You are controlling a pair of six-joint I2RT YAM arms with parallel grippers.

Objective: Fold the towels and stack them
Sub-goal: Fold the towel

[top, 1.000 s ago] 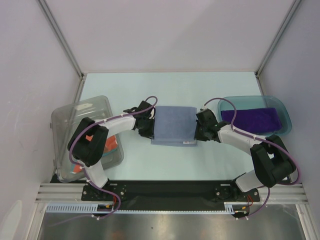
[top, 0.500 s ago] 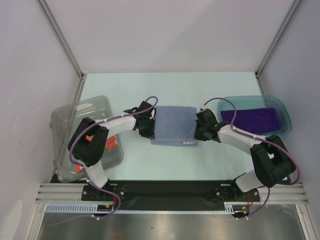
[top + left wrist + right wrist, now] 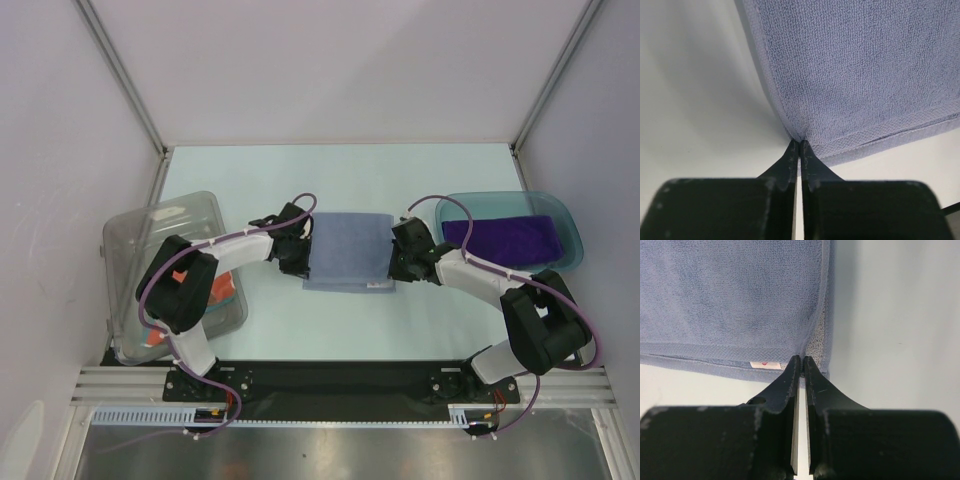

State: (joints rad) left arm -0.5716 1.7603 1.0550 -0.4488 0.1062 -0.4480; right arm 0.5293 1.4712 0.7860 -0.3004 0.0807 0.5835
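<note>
The blue towel [image 3: 347,250] lies folded in the middle of the table [image 3: 400,175]; the left gripper [image 3: 799,145] has its fingers closed on a corner at the towel's left side; the right gripper [image 3: 801,360] is pinched shut on the right edge, beside a small label [image 3: 762,364]; a purple towel [image 3: 500,237] lies in the tray [image 3: 577,245] at the right; an orange towel [image 3: 225,290] shows in the bin [image 3: 180,215] at the left.
</note>
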